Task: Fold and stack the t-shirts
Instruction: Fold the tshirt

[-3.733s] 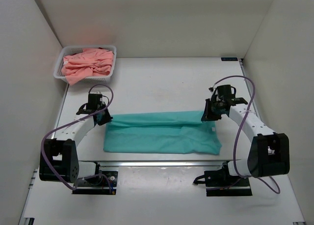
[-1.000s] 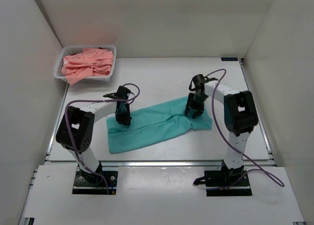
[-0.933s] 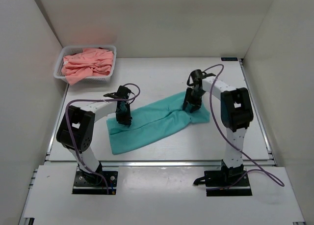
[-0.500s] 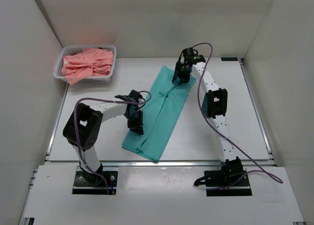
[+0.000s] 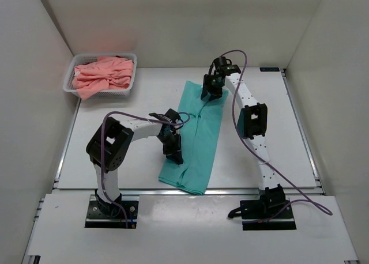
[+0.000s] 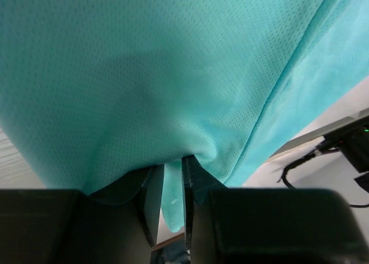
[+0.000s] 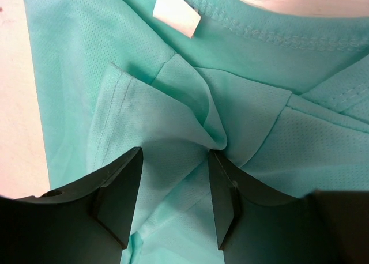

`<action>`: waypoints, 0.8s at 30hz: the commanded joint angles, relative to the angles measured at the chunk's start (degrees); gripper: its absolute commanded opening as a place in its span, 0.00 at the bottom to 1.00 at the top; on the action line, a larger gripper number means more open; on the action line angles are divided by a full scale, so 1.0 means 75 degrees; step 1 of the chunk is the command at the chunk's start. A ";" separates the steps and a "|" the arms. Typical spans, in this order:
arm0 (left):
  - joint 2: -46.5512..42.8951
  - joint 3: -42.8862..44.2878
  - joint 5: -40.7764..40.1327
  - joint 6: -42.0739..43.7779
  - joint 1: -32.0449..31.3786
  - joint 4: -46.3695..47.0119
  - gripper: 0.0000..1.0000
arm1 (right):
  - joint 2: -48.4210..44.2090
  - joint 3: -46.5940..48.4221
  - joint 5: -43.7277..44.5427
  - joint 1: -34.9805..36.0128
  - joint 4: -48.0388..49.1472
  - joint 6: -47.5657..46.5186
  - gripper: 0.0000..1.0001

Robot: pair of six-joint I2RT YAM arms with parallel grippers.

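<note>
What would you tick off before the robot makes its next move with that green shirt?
1. Left end effector slightly open on the teal t-shirt: ok.
2. Right end effector open over the collar end, by the neck label: ok.
3. Shirt lying flat: not ok, puckered.
4. Near hem fully on the table: cannot tell.
5. Pink t-shirts in the basket: ok.

The teal t-shirt (image 6: pixel 144 74) covers the left hand's (image 6: pixel 173 166) tips.

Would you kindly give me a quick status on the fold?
Left end effector slightly open on teal t-shirt, near half. Right end effector open over collar end. Pink t-shirts in basket, apart.
</note>
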 commanded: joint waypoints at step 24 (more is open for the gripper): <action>-0.2260 -0.2564 -0.0685 -0.3599 0.0137 0.2887 0.34 | -0.0424 0.0166 -0.1356 0.0529 0.1844 -0.0510 0.80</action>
